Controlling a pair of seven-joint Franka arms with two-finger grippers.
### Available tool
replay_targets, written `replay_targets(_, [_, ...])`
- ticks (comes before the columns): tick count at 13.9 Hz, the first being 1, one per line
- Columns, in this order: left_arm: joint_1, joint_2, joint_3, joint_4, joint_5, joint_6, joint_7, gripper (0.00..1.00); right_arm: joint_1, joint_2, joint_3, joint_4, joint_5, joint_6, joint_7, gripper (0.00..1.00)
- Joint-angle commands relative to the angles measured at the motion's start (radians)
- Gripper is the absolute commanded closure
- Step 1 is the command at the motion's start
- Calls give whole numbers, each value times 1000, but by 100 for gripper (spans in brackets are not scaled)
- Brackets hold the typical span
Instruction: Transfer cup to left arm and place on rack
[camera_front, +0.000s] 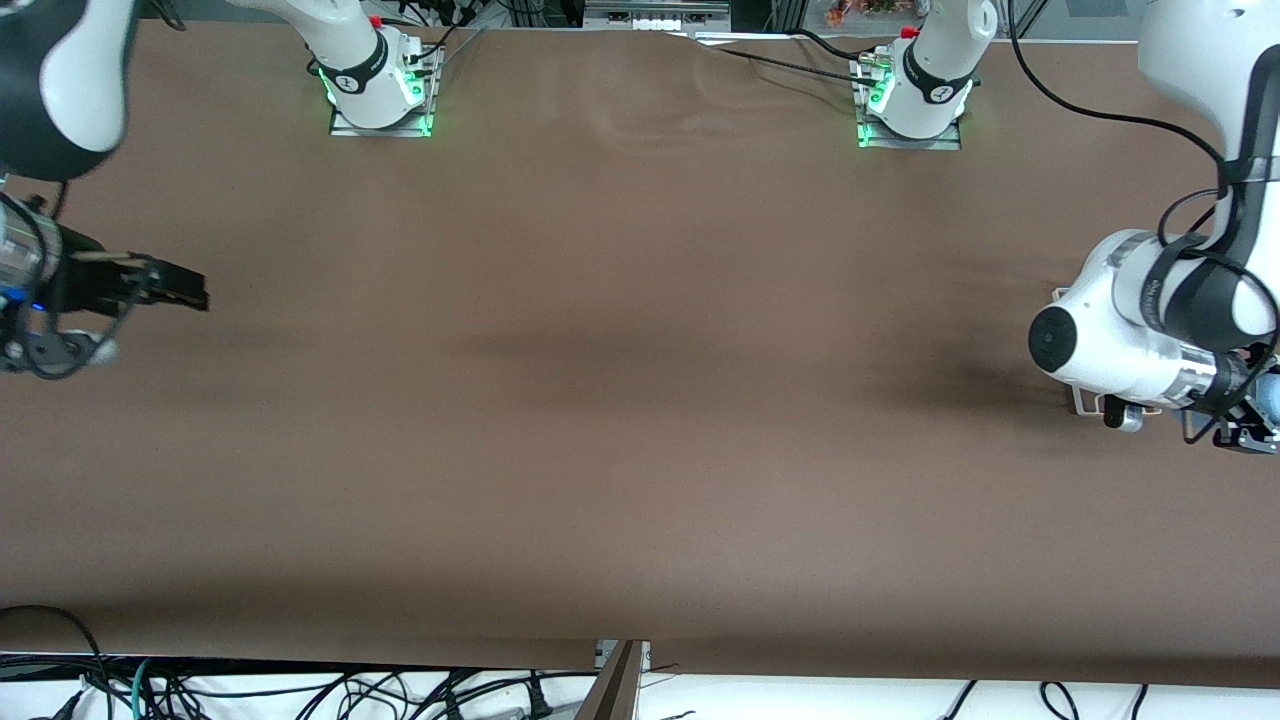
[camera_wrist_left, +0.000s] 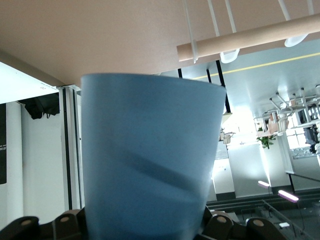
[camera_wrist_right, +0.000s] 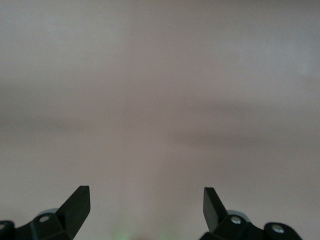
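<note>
My left gripper (camera_front: 1245, 435) is shut on the light blue cup (camera_wrist_left: 150, 150) at the left arm's end of the table, over the rack. In the front view only a sliver of the cup (camera_front: 1272, 398) shows past the wrist. The white wire rack (camera_front: 1085, 405) is mostly hidden under the left arm. In the left wrist view its pale wooden rod (camera_wrist_left: 250, 42) and several wire pegs show just past the cup's rim. My right gripper (camera_front: 200, 290) is open and empty over the right arm's end of the table, with its fingertips wide apart in the right wrist view (camera_wrist_right: 146, 192).
The brown table (camera_front: 640, 400) stretches between the two arms. Both arm bases (camera_front: 380, 90) (camera_front: 915, 100) stand along the edge farthest from the front camera. A black cable (camera_front: 1100, 110) loops from the left arm.
</note>
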Motion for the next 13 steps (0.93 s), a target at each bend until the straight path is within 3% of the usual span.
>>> replay_targets(1, [-1,-60,-1,-108,86,-1,-82,100,5,-7,-14,19,-24,-72,4,0])
replay_targets(4, [1,-79,-1,-182,131,-1,-177,100,-33,-25,-3,-1,-10,-103,1,0])
replay_targets(5, [1,-79,-1,-188,131,-1,-177,100,-65,-30,38,-2,-12,-97,0,0])
replay_targets(7, [-1,-79,-1,-202,133,-1,-185,100,-165,-82,176,-39,-38,-71,3,0])
replay_targets(11, [2,-77,-1,-250,188,-1,-249,100,-447,-266,538,-246,-162,74,13,0])
replay_targets(13, [2,-71,-1,-267,189,-1,-286,100,-596,-306,696,-295,-194,99,24,0])
